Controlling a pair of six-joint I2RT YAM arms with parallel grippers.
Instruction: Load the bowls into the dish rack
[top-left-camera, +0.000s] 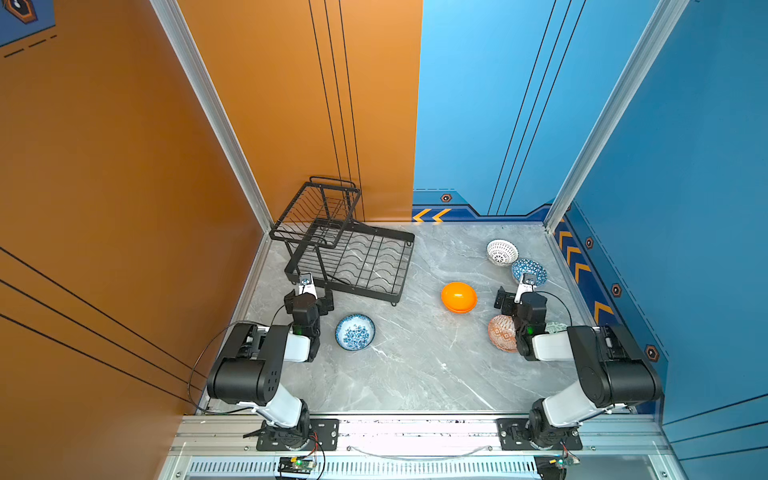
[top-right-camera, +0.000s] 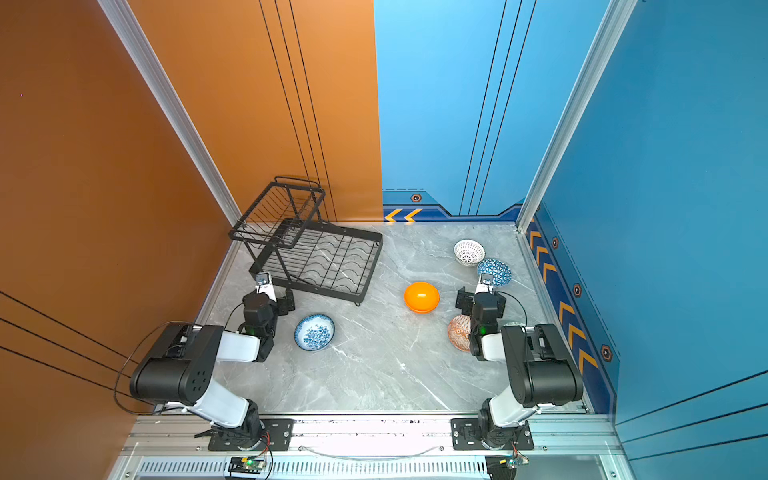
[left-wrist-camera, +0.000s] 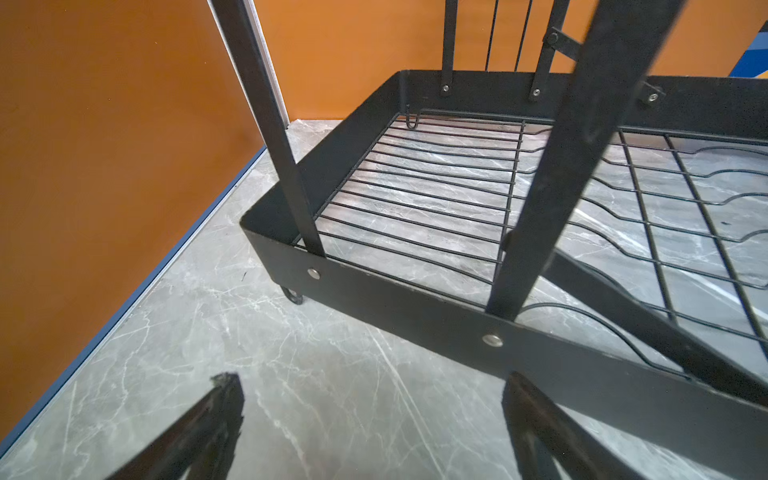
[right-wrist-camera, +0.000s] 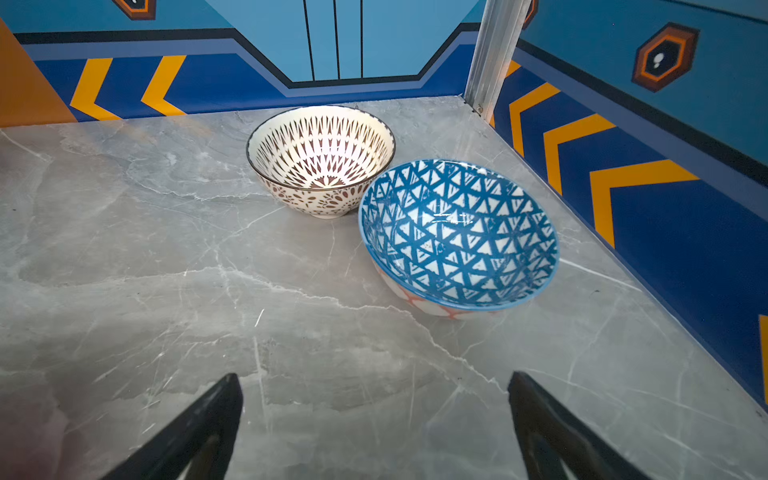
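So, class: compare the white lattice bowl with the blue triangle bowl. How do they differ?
The white lattice bowl carries brown marks; the blue triangle bowl has blue triangles. The white lattice bowl stands upright; the blue triangle bowl looks tilted. Both are round, empty, and on the table.

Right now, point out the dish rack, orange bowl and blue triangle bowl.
dish rack (left-wrist-camera: 395, 303): left wrist view, lower tray's rim.
orange bowl (top-left-camera: 459, 296): in a top view, middle.
blue triangle bowl (right-wrist-camera: 457, 232): right wrist view, inner wall.

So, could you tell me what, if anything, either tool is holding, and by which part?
Nothing: both are open, left tool by the dish rack, right tool facing the blue triangle bowl.
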